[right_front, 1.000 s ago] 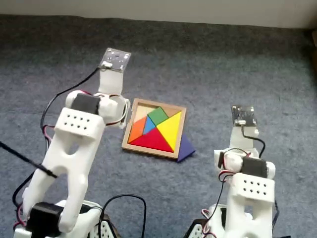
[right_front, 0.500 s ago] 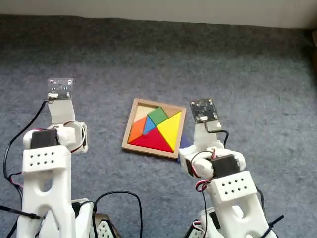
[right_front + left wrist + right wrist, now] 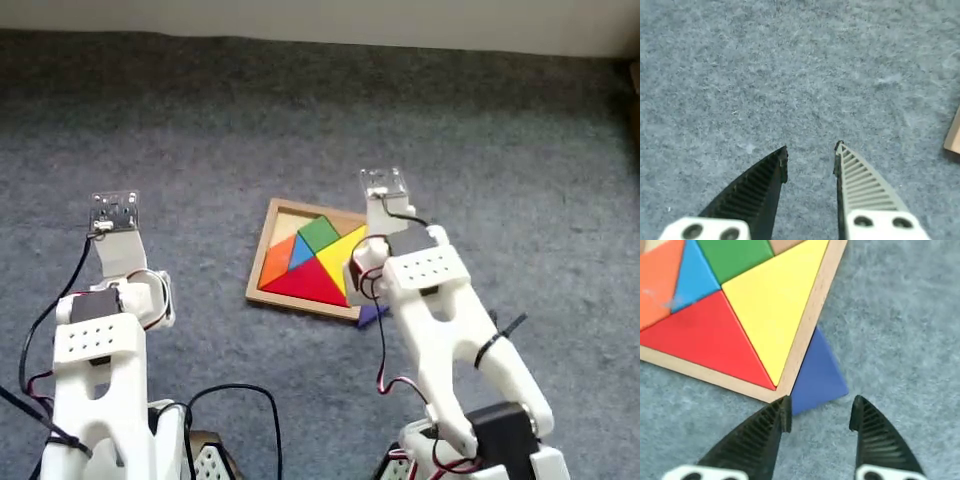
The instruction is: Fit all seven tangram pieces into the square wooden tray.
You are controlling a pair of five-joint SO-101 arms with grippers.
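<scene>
- Right pincer hangs just off one corner of the tray, jaws spread moderately wide and gripping nothing. The dark blue triangle lies on the carpet just ahead of the gap between the tips.
- The dark blue triangle is outside the tray, one edge lying along the outer rim, touching it or very nearly so, beside the corner where the two big triangles meet.
- Inside the tray, five pieces lie flat and edge to edge:
  - the red triangle and the yellow triangle fill the half nearest that corner;
  - the green piece, the light blue triangle and the orange piece sit beyond them.
- A pale patch shows in the part of the tray farthest from the dark blue triangle. It could be bare tray floor or a wood-toned piece; the pictures do not settle it.
- Left pincer hangs over bare carpet well apart from the tray, jaws partly open and empty.
- By this reading, the task is well past halfway. At least the dark blue triangle is left to grip, lift over the rim and turn into whatever gap remains. The seventh piece cannot be accounted for with certainty.
</scene>
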